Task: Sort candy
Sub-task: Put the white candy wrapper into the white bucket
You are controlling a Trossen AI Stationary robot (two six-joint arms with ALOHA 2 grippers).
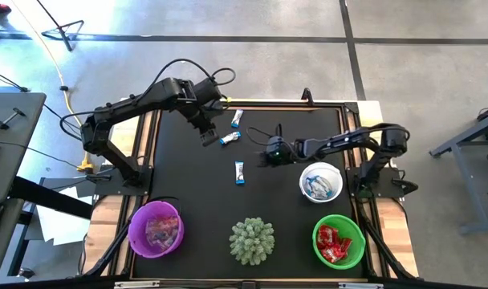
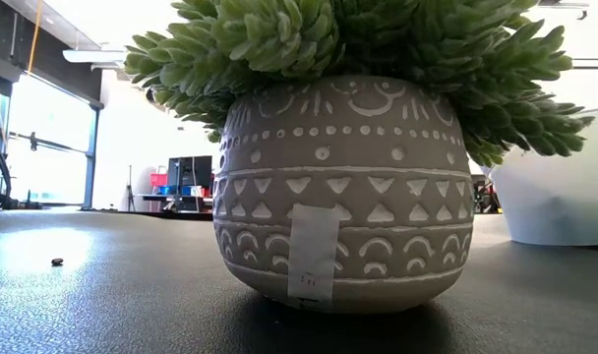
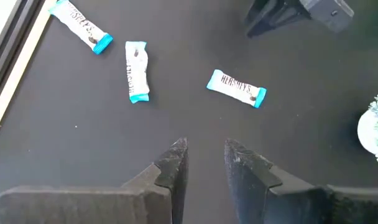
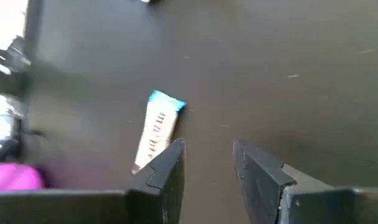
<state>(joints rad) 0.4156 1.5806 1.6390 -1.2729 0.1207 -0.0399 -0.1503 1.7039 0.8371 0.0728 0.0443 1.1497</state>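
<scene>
Most of the sorting looks done to me. The green bowl (image 1: 339, 241) holds red sweets, the white bowl (image 1: 320, 181) holds blue-and-white ones, and the purple bowl (image 1: 156, 228) holds pinkish ones. What is left, as far as I can see, is three blue-and-white candies loose on the black mat (image 1: 188, 177): one near the far edge (image 1: 237, 119), one just beside my left gripper (image 1: 209, 136) at (image 1: 229, 138), and one nearer the middle (image 1: 240, 172).

My left gripper hovers over the mat with its fingers (image 3: 174, 163) a narrow gap apart and nothing between them. My right gripper (image 1: 268, 156) is low over the middle of the mat, its fingers also slightly parted and empty (the middle candy lies just past one fingertip in its wrist view).

The wrappers are flat, oblong, glossy foil with crimped teal ends, so I judge them thin and slippery to pinch. The mat is matte and smooth. The spiky green plant (image 1: 252, 240) sits in a patterned ceramic pot (image 2: 338, 187) between the bowls.
</scene>
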